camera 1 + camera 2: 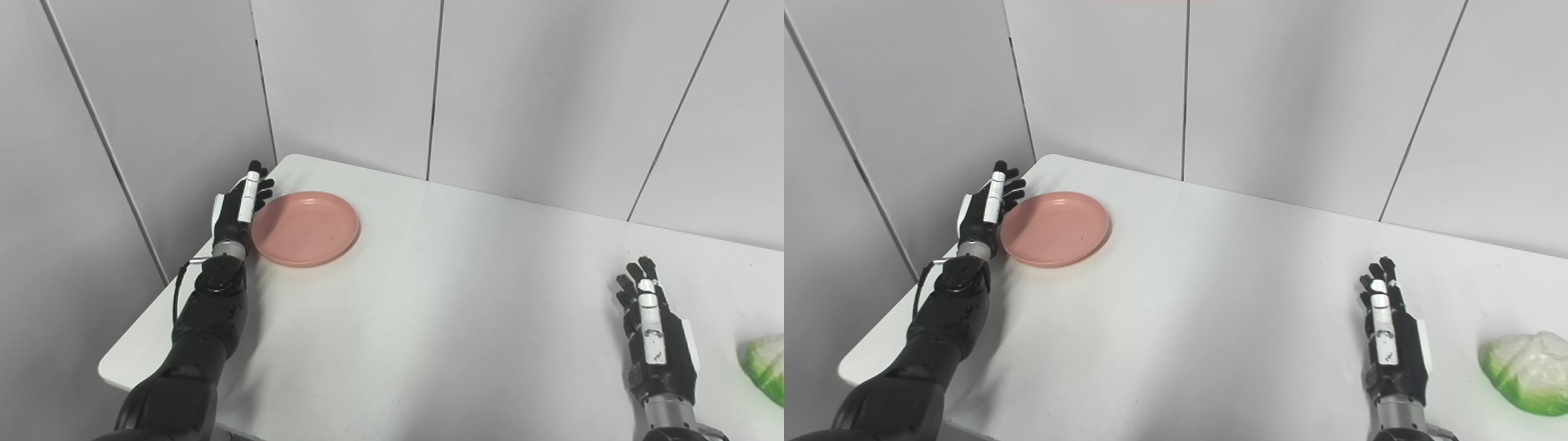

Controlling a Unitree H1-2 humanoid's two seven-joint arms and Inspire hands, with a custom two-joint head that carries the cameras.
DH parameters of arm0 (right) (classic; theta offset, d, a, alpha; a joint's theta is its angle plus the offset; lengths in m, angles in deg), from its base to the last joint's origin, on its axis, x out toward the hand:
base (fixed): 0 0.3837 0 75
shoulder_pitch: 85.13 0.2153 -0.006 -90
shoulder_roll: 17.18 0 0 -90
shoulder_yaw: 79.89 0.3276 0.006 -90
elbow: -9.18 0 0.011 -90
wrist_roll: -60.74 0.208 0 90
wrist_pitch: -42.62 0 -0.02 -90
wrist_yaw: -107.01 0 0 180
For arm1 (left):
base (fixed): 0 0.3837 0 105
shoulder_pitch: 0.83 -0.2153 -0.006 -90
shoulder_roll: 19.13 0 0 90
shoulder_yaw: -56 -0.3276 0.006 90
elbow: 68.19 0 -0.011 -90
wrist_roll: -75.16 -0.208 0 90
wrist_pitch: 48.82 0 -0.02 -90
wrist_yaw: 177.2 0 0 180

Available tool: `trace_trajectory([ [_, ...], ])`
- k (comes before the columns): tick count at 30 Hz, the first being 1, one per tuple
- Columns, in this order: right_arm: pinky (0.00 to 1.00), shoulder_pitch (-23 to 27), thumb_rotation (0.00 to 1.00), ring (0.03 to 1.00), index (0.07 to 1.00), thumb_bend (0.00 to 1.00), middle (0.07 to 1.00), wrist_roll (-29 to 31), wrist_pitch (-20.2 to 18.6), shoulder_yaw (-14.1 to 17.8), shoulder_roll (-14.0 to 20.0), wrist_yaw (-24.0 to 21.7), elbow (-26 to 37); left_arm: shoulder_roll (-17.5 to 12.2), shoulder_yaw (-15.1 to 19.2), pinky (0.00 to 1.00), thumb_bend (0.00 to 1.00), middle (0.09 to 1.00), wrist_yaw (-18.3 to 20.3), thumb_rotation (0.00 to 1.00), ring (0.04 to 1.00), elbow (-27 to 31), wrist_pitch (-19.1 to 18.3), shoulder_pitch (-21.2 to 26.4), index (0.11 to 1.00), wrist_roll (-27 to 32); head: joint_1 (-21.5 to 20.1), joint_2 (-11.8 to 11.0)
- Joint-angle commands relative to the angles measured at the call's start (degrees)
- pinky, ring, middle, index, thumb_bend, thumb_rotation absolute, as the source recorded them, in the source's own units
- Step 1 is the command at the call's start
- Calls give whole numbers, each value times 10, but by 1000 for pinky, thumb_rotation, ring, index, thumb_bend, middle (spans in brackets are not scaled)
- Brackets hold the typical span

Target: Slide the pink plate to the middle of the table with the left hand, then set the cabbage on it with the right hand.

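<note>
A white rectangular surface (429,306) stands in a corner of pale grey wall panels (343,79). Near its far left corner lies the round, shallow pink plate (305,228), flat and with nothing on it, well away from the middle of the surface.

The left hand (239,208), black with white plates on its back, stands on edge just beside the plate's left rim, at the surface's left border. Its palm faces the plate and its fingers (260,184) reach away from the robot, held straight and a little apart, grasping nothing. The side of the hand looks to be against the rim, though actual contact cannot be told for certain. The left forearm (208,306) runs back from the wrist along the surface's left edge to the bottom of the picture, with a thin black cable (179,288) looping beside the wrist joint.

The right hand (1387,343) sits low over the near right part of the surface, on edge with its palm facing left, its fingers (1381,275) extended forward and loosely spread, released and holding nothing. Only its wrist shows below it at the picture's bottom edge.

The green and white cabbage (1525,372), a rounded head with pale leaves above and brighter green at the lower edge, rests on the surface near the right border, to the right of the right hand and apart from it, with bare surface between them. It is far across from the pink plate.
</note>
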Motion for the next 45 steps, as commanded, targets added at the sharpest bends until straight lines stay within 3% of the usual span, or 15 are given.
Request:
trace_trajectory([
  [1,999,-23,846,951,967,682,961,2,5,4,5,-2,-10,-7,-4,844,842,792,7,1000,812,2,29,22,783,2,0,1],
  [6,992,-22,844,950,962,658,954,3,12,5,3,-3,-12,5,-7,860,867,795,8,1000,819,16,9,21,781,5,-1,4],
  [20,984,-22,855,948,959,641,953,0,-1,5,-2,8,1,43,-35,835,864,794,33,1000,814,20,11,42,788,13,-15,14],
  [35,972,-14,875,945,969,664,957,-10,-3,1,1,15,-2,89,-73,932,860,805,45,1000,845,24,-12,66,802,6,-35,33],
  [45,967,-17,878,941,960,681,952,-15,-3,-5,-10,21,14,116,-76,874,873,805,67,1000,828,59,-27,55,785,16,-114,57],
])
